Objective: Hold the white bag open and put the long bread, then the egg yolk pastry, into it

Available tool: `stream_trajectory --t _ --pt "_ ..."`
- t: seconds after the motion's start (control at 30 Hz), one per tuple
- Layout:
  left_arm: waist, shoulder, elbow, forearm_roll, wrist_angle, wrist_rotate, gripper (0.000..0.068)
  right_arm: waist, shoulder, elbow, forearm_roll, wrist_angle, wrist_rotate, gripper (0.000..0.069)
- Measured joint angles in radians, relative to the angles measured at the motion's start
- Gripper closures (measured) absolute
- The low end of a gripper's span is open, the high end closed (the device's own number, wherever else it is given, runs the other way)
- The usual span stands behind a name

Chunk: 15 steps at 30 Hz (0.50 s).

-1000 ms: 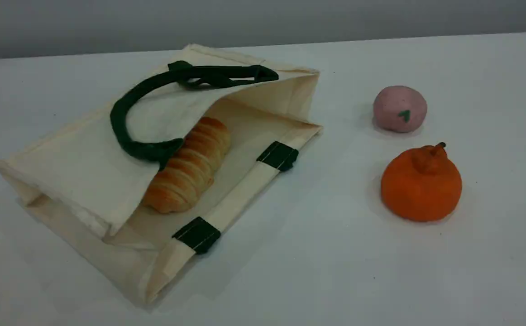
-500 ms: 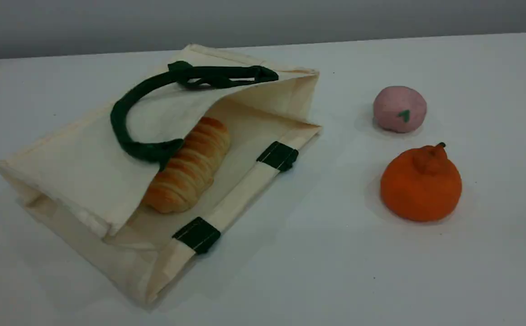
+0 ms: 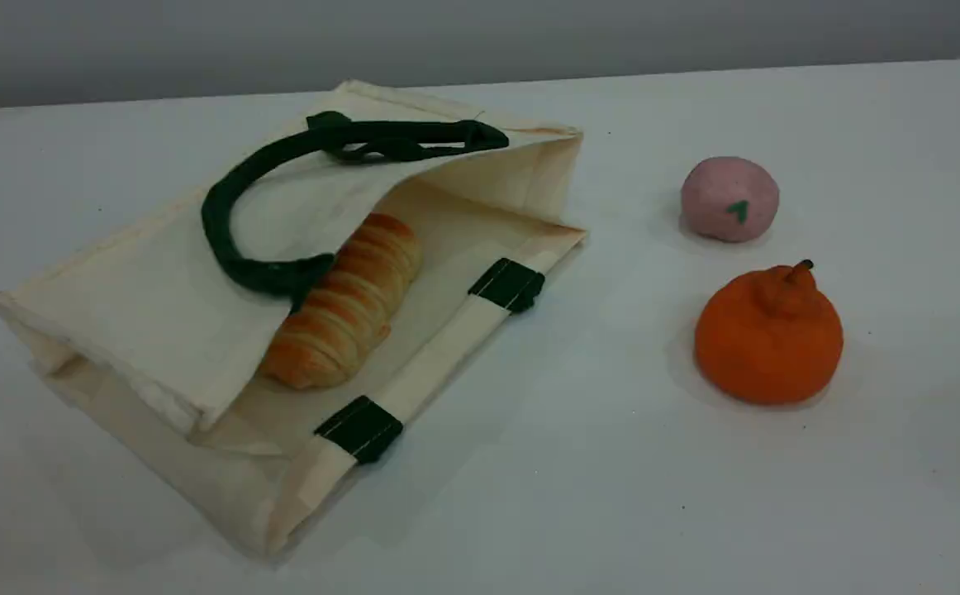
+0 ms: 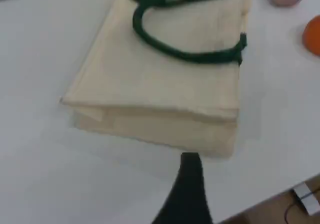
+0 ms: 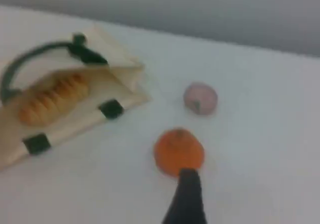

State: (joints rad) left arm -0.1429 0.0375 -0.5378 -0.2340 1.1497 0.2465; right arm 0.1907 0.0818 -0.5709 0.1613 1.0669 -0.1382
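The white bag [image 3: 141,306] lies on its side at the table's left, mouth facing front right and gaping a little, its dark green handle [image 3: 224,240] curled on top. The long bread [image 3: 348,306] rests inside the mouth, half under the upper cloth. The egg yolk pastry shows in no view. Neither arm appears in the scene view. My left gripper [image 4: 190,156] hovers high up, short of the bag, holding nothing. My right gripper [image 5: 187,173] hangs high up, well back from the orange fruit, also holding nothing. Each wrist view shows a single dark fingertip.
A round orange tangerine-shaped item [image 3: 769,335] sits right of the bag, with a pink ball [image 3: 729,198] bearing a green mark behind it. Bare white table [image 3: 579,496] stretches along the front. The table's edge and a grey device [image 4: 306,196] show in the left wrist view.
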Motion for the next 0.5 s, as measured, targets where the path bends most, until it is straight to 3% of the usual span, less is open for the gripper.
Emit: stream_trajectory --t 0.1,0.23,0.5 --pt "0.0 0.0 0.007 0.001 -0.017 0.001 0.0088 0.0 0.0 0.062 -0.016 0.001 0.002 0.0125" --pt "0.0 0.0 0.007 0.025 -0.015 -0.001 0.0088 0.0 0.0 0.064 -0.017 -0.001 0.003 0.0125" --pt "0.0 0.0 0.007 0.152 -0.029 -0.136 0.0088 0.0 0.0 0.064 -0.017 0.001 0.006 0.0125"
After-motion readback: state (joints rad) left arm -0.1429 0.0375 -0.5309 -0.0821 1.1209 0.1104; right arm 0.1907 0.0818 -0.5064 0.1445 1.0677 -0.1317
